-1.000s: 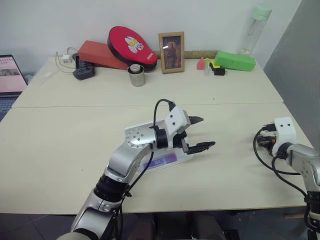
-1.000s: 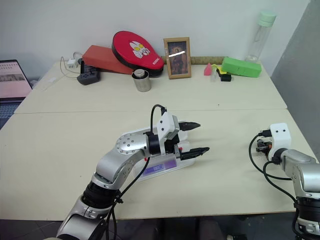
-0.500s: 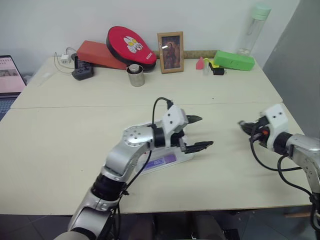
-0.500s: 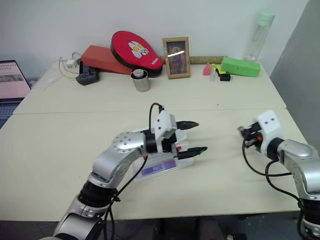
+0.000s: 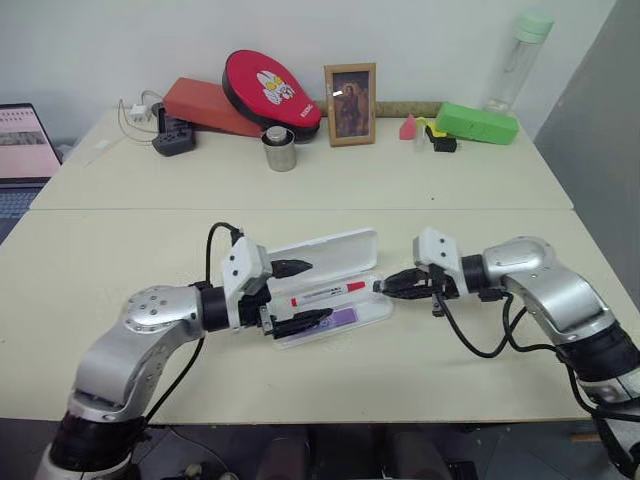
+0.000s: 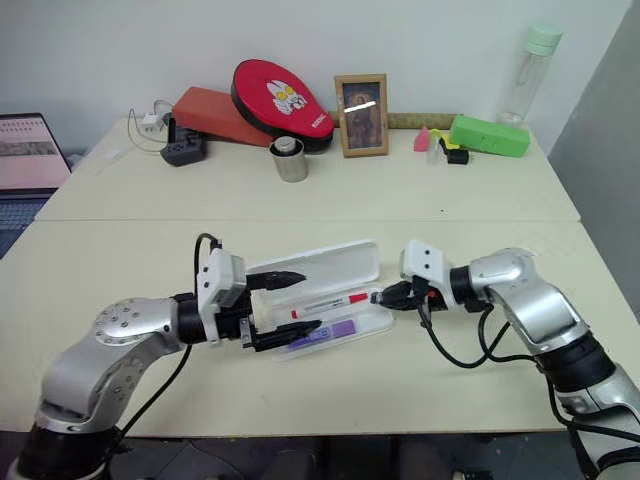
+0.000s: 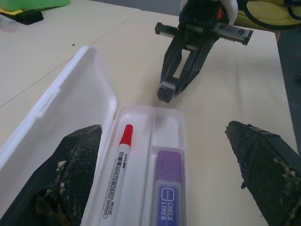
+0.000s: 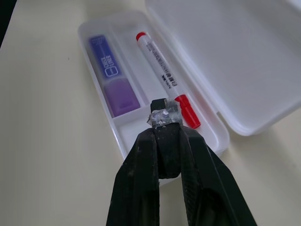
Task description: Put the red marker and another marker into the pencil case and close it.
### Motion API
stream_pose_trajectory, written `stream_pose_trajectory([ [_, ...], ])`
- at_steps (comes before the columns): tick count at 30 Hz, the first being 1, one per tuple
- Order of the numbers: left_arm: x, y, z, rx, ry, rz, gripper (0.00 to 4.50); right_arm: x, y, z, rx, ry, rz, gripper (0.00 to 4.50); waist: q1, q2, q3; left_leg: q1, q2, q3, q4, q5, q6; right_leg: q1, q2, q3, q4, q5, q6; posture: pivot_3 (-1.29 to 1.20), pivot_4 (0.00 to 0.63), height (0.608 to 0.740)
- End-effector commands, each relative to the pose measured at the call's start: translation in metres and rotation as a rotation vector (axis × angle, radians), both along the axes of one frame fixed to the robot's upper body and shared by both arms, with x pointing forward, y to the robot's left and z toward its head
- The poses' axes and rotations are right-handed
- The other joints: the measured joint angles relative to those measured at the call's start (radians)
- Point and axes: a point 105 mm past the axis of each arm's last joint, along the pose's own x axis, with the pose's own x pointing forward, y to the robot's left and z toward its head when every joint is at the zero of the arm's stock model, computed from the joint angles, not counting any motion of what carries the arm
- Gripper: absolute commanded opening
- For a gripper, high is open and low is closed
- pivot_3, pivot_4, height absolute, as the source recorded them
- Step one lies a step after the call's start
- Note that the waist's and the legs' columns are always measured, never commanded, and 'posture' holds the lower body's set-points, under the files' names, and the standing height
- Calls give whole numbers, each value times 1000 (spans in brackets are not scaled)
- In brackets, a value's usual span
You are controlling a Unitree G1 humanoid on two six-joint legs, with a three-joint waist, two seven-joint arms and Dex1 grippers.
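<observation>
**Both markers in, lid still up**

The case (image 5: 335,300) lies open on the near table between the two grippers, its long axis running across the robot from left to right. The red marker (image 5: 327,293) lies along the tray's far compartment, next to the hinge, with its cap toward the right arm. The purple marker (image 5: 335,318) lies in the near compartment, parallel to it. The lid (image 5: 325,252) stands tilted back on the far side of the tray, hinged along the far long edge.

The left gripper (image 5: 300,295) hovers at the case's left end, jaws spread wide and holding nothing, one finger toward the lid and the other over the tray's near part. The right gripper (image 5: 390,285) sits just beside the case's right end, fingers pinched on a small dark thing with a silvery band, its tip close to the tray's end wall; contact cannot be told.

What is left, as I judge it, is closing. The lid has to swing from the far side toward the robot. The left gripper's far finger looks nearer the lid's edge, while the right tip is placed to steady the tray end.
</observation>
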Motion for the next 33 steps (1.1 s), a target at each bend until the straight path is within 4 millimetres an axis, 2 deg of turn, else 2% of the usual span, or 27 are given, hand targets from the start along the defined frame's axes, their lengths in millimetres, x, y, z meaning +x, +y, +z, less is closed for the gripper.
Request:
stream_pose_trajectory([
  [1,-11,6,12,0,-49,-3,4500,-1,12,0,-28,-20,85,270,-3,0,0,0,0,0,0,0,0,0,0,0,0,0,0,0,150,740],
  [5,-14,10,12,5,-46,25,4500,1,15,-8,-52,-8,107,270,-7,0,0,1,2,0,0,0,0,-1,1,0,1,1,-1,0,150,740],
  [21,-15,8,11,3,-44,49,4500,9,28,-10,-52,-12,131,270,-7,0,0,1,3,0,0,0,0,-1,2,0,1,1,-2,0,150,740],
  [22,-15,8,11,4,-44,49,4500,8,28,-10,-51,-11,131,619,-7,0,0,1,3,0,0,0,0,-1,2,0,1,1,-2,0,150,740],
  [24,-14,8,12,2,-44,46,4500,8,29,-9,-46,-9,129,985,-7,0,0,1,3,1,0,0,0,-1,2,0,1,1,-2,0,150,740],
  [29,-13,7,12,5,-45,42,4500,9,30,-4,-28,-19,125,2312,-7,0,0,1,3,1,-1,0,0,-1,2,0,1,1,-2,0,150,740],
  [32,-12,7,12,6,-47,39,4500,9,31,-1,-19,-25,127,2820,-7,0,0,1,3,0,-1,0,0,-1,2,0,1,1,-2,0,150,740],
  [33,-12,7,13,7,-48,39,4500,9,32,0,-16,-27,128,3111,-7,0,0,1,3,0,-1,0,0,-1,2,0,1,1,-2,0,150,740],
])
